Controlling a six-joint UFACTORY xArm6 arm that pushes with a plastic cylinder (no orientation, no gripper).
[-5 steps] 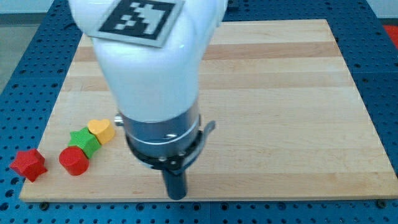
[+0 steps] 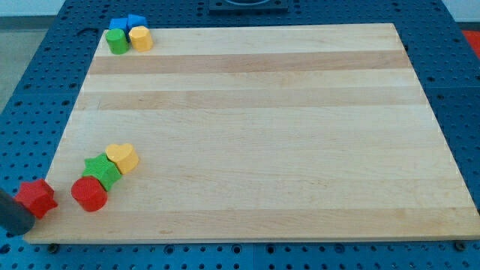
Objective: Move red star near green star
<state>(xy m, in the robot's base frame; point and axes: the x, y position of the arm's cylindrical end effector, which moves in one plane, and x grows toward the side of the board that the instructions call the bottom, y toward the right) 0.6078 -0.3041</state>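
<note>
A pale wooden board made of glued lengthwise strips lies on a blue perforated table, its grain smooth and matte. At the view's bottom left, the red star sits right at the board's left edge, half over onto the blue surface. A dark shape at the very corner is the rod, and my tip appears to press against the star's lower left side; the rod carries no jaws, so there is nothing to open or close, and it holds nothing. Just to the star's right stands a red cylinder, touching the green star above it, which in turn touches a yellow heart. At the view's top left corner huddle a green cylinder, a yellow block and two blue blocks whose shapes are unclear.
</note>
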